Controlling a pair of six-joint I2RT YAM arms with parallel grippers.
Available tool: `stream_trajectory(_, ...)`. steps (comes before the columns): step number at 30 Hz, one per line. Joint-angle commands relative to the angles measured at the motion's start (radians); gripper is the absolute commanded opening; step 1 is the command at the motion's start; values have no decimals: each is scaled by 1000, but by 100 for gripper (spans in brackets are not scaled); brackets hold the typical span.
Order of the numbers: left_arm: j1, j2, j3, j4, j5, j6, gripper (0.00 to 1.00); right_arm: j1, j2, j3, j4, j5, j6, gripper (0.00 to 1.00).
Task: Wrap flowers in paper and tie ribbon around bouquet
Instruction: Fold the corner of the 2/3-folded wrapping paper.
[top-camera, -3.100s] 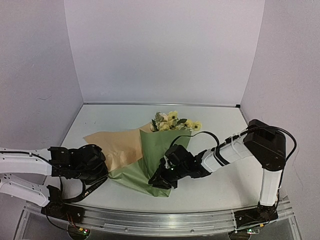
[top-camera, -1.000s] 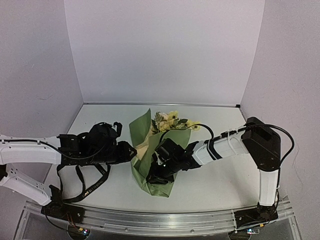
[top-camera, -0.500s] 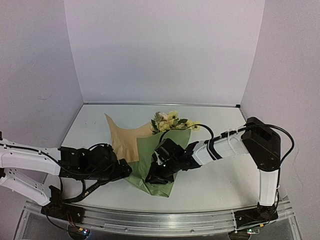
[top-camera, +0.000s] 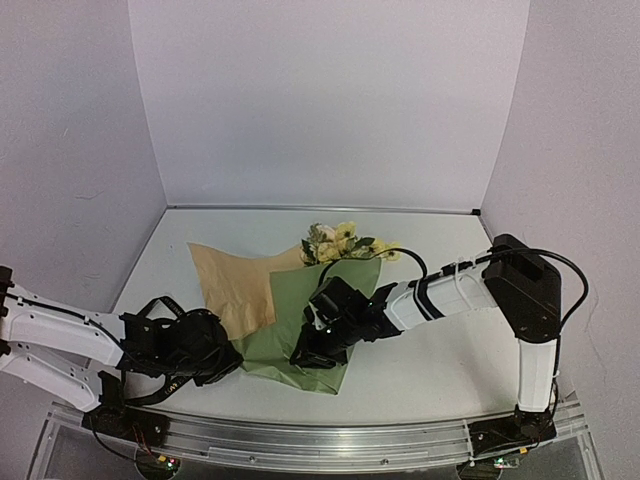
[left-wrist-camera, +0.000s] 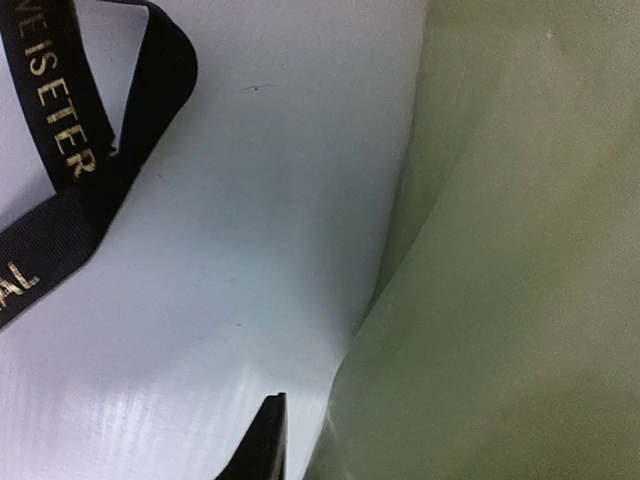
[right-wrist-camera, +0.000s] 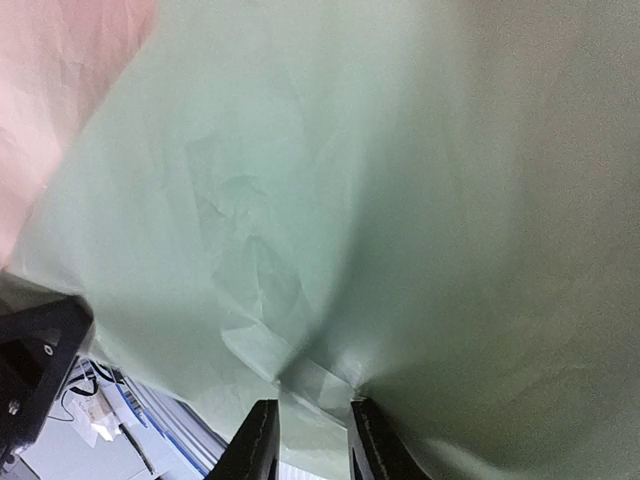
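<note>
The paper (top-camera: 300, 325) lies half unrolled, its tan face (top-camera: 230, 280) spread to the left and its olive face folded over the stems. The flowers (top-camera: 345, 243) stick out at its far end. My right gripper (top-camera: 308, 352) rests part open on the narrow near end, and in the right wrist view its fingers (right-wrist-camera: 262, 445) stand apart over a crumpled fold of the paper (right-wrist-camera: 330, 250). My left gripper (top-camera: 232, 352) sits low at the paper's left edge. In the left wrist view one finger (left-wrist-camera: 270, 440) shows beside the paper (left-wrist-camera: 500, 300), which hides the other. The ribbon (left-wrist-camera: 70, 130) (top-camera: 178, 380) lies loose on the table.
The white table (top-camera: 420, 360) ends at a metal rail (top-camera: 320, 440) along the near edge. Grey walls close off the back and both sides. The right arm's black cable (top-camera: 400, 262) arcs over the flowers' side.
The left gripper has drawn back toward the near left and dropped to the table. The paper's left flap, folded up a second ago, has sprung open and flatter. The right arm has stayed put.
</note>
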Motion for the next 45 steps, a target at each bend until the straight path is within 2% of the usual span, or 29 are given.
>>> stream_trajectory(1, -3, -87, -43, 50, -56, -1, 4, 6, 37, -25, -66, 56, -16, 28)
stream_trajectory(3, -2, -117, -49, 43, -70, 21, 0, 6, 37, -24, -74, 58, -23, 29)
stream_trajectory(9, -1, -144, -22, 75, -76, 139, 2, 16, 28, 4, -148, 69, -77, 33)
stream_trajectory(13, -2, -82, 42, 30, -80, 175, 17, 32, 12, 31, -211, 87, -131, 37)
stream_trajectory(15, -2, -47, 70, -8, -80, 167, 19, 44, 6, 52, -266, 102, -171, 38)
stream_trajectory(18, -2, -14, 82, -33, -76, 146, 15, 60, 5, 92, -346, 125, -227, 38)
stream_trajectory(23, 2, -14, 79, -78, -89, 100, 3, 98, 30, 165, -474, 175, -305, 39)
stream_trajectory(30, 20, -28, 40, -47, -60, 83, 0, 145, 76, 250, -588, 239, -379, 44)
stream_trajectory(38, 20, -19, 28, -21, -50, 88, 1, 161, 95, 317, -632, 257, -359, 51)
stream_trajectory(41, 20, -24, 18, -22, -48, 86, 0, 161, 60, 324, -632, 272, -355, 45)
stream_trajectory(45, 20, -25, 5, -23, -41, 88, 0, 161, 28, 344, -626, 240, -361, 27)
